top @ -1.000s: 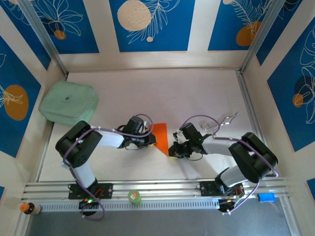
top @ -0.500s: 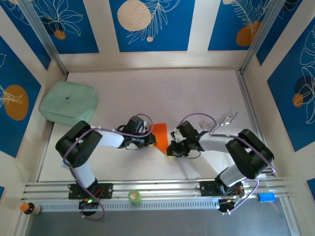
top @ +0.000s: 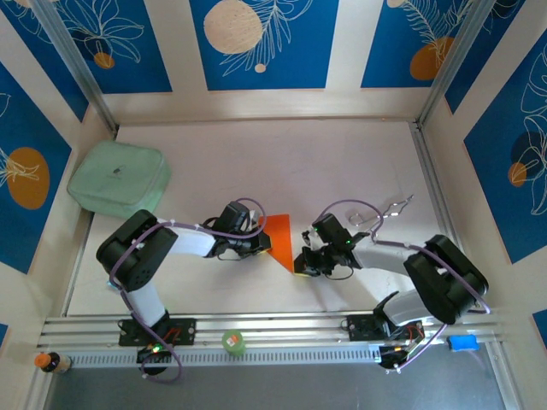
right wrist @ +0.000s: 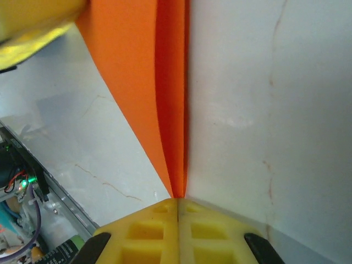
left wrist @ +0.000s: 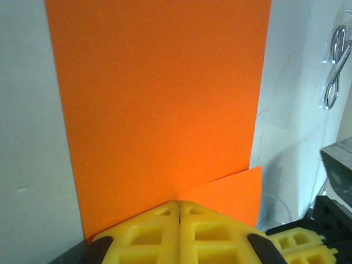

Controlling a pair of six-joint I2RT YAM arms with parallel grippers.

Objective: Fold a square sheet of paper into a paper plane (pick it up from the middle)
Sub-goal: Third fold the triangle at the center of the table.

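My left gripper (left wrist: 179,204) has its yellow fingers pressed together with no gap. The tips sit on the near edge of the thin bright orange sheet of paper (left wrist: 159,99). That edge is hidden beneath them, so I cannot tell whether it is nipped or only pinned down. Just beside those tips, one corner flap (left wrist: 234,190) is folded over the sheet.

My right gripper (right wrist: 177,201) is closed just as tightly. The sheet's raised fold narrows to a point that runs straight into the seam between the fingers, pinched there.

From above, the grippers face each other across the sheet, which lies mid-table as a creased wedge. The left is at its left edge, the right at its near right corner.

Past the sheet's far edge, the pale table (top: 256,162) runs bare to the back wall. A bent metal wire piece (top: 389,209) lies near my right arm. The pale green cushion-like pad (top: 118,178) sits well apart at the far left. The left wrist view cuts off the sheet's far end.
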